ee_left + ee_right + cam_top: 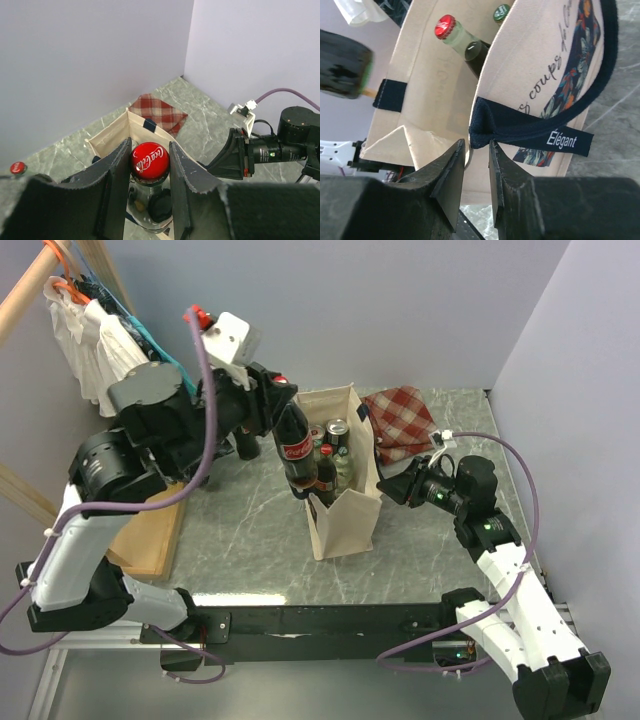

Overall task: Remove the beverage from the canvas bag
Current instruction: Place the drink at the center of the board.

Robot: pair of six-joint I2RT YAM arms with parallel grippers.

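The cream canvas bag stands open mid-table, with navy handles and a print on one side. My left gripper is shut on the neck of a dark Coca-Cola bottle just under its red cap. It holds the bottle upright, with the base by the bag's left rim. More bottles and two cans stand inside. My right gripper is part open at the bag's right rim at the base of a handle, as the top view also shows.
A red checked cloth lies behind the bag on the right. A wooden board sits at the table's left edge under my left arm. Clothes hang at the back left. Walls close off the back and right.
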